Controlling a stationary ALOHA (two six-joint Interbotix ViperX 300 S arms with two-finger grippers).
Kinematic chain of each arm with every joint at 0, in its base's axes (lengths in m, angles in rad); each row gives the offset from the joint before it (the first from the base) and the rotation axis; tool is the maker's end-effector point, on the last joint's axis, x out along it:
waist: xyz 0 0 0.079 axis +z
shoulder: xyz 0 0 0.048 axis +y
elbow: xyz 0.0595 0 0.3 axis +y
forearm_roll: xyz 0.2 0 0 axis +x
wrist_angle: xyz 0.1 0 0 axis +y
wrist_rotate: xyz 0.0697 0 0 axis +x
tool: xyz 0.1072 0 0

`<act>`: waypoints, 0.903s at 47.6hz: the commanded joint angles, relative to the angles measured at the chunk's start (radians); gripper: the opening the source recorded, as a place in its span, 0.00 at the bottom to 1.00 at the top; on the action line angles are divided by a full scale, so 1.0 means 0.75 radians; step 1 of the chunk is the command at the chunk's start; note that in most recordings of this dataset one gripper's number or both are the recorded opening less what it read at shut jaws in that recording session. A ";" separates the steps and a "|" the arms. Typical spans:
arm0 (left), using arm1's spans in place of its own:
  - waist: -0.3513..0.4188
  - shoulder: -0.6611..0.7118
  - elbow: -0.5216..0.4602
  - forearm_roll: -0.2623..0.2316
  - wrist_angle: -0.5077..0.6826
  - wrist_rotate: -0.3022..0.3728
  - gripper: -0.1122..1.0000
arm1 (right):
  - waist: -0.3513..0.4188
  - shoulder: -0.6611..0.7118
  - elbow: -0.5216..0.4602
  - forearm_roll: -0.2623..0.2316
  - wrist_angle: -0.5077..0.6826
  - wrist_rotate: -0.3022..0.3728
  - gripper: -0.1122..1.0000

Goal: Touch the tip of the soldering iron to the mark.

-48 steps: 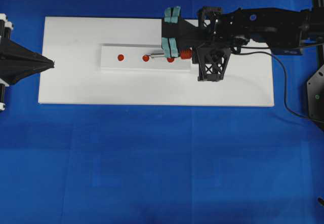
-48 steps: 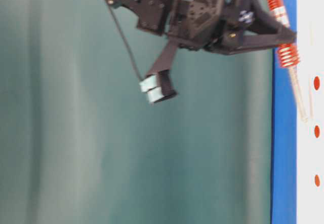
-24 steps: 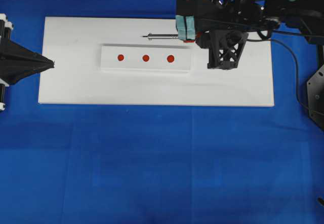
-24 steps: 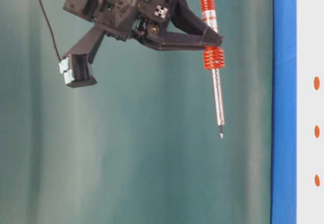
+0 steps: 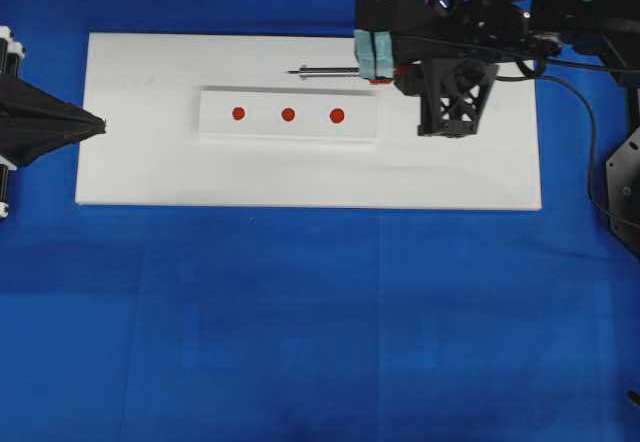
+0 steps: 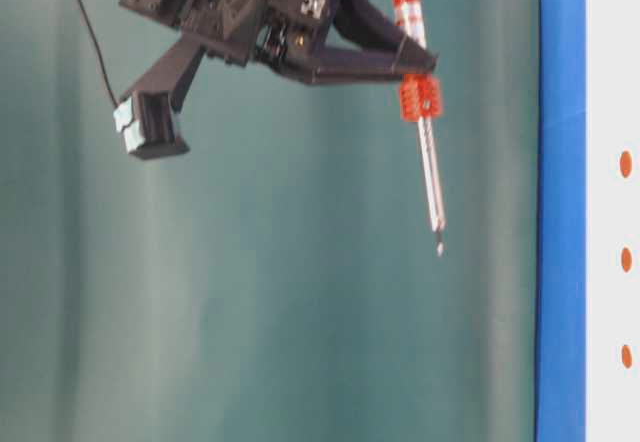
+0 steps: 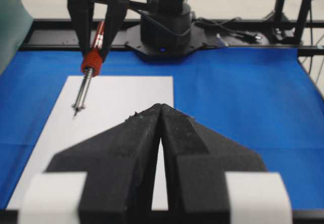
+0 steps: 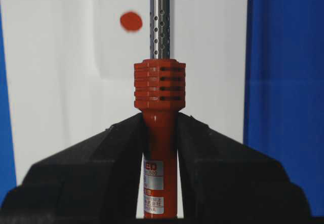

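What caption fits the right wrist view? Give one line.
Right gripper clamps the soldering iron by its orange handle above the white strip.

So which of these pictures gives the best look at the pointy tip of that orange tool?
The table-level view: the soldering iron hangs against the plain green backdrop, its tip clear of the board. The left wrist view shows it whole but small. Overhead, the right fingers hide the handle. The right wrist view cuts off the tip.

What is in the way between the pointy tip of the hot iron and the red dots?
Nothing visible. The right gripper holds the soldering iron lifted above the white board. Only open air lies between its tip and the strip of red dots; which dot is the mark is hard to tell.
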 commanded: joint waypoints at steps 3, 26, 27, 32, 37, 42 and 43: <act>0.000 0.004 -0.014 0.002 -0.006 0.004 0.10 | 0.000 -0.090 0.039 -0.002 0.006 0.004 0.16; 0.000 0.008 -0.012 0.002 -0.006 0.004 0.10 | -0.006 -0.262 0.196 -0.002 0.078 0.043 0.16; 0.000 0.008 -0.012 0.002 -0.006 0.004 0.10 | -0.006 -0.262 0.196 -0.002 0.078 0.043 0.16; 0.000 0.008 -0.012 0.002 -0.004 0.004 0.10 | -0.006 -0.260 0.192 -0.002 0.080 0.043 0.16; 0.000 0.006 -0.012 0.002 -0.002 0.004 0.10 | -0.006 -0.254 0.190 -0.002 0.078 0.043 0.16; 0.000 0.006 -0.012 0.002 -0.002 0.004 0.10 | -0.006 -0.254 0.188 -0.002 0.080 0.043 0.16; -0.002 0.008 -0.012 0.002 -0.002 0.004 0.10 | -0.006 -0.252 0.188 -0.002 0.078 0.043 0.16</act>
